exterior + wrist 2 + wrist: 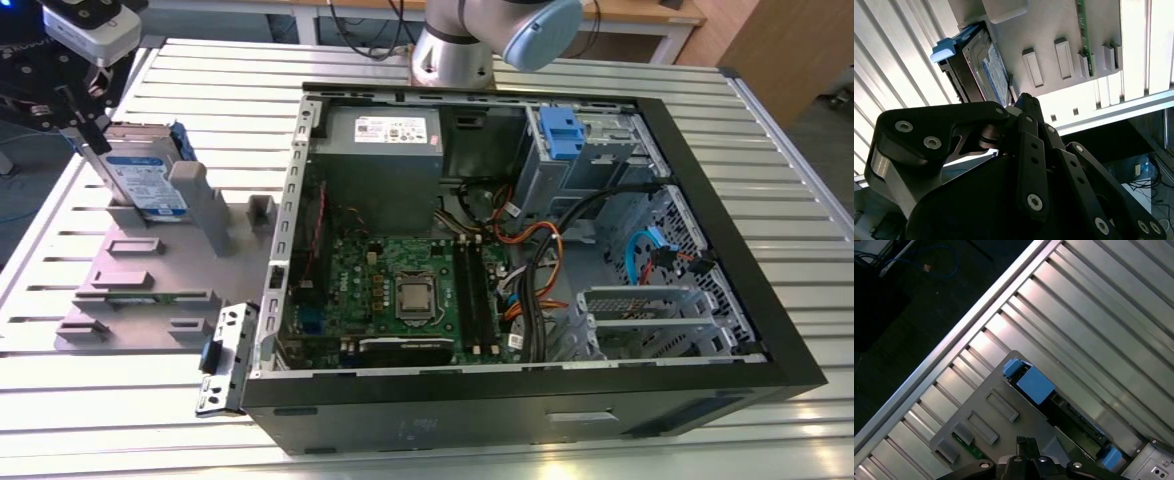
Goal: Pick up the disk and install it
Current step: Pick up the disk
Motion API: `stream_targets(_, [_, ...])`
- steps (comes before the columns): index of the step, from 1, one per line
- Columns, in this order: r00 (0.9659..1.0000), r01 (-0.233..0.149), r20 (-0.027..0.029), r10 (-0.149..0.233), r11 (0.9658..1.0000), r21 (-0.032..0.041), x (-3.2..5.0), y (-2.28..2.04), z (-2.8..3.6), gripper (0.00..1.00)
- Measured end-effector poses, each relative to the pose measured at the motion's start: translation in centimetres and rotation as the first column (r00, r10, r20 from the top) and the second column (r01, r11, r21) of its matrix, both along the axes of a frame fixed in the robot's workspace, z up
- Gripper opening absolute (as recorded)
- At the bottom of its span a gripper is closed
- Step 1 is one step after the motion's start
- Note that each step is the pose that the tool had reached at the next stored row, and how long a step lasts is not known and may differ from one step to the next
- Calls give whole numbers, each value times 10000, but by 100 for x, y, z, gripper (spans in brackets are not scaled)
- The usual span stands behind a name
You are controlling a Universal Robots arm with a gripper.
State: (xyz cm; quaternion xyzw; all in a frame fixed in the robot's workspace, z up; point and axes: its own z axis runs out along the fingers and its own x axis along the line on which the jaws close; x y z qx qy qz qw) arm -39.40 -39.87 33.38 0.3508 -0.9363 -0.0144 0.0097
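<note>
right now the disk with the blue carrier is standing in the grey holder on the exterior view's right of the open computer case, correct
Not quite. The disk does stand in the grey holder, but the exterior view shows that holder on the exterior view's left of the open computer case, not on its right.

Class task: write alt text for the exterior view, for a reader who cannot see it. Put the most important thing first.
The robot's hand is at the top edge of the disk, which stands on edge in a grey fixture at the exterior view's left. Beside it an open computer case lies on a slatted metal table, its motherboard showing.
</note>
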Motion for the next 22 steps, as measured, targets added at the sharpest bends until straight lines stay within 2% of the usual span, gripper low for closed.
stream_targets(22, [9991, -433, 0, 433, 9991, 0, 0, 0, 0, 11])
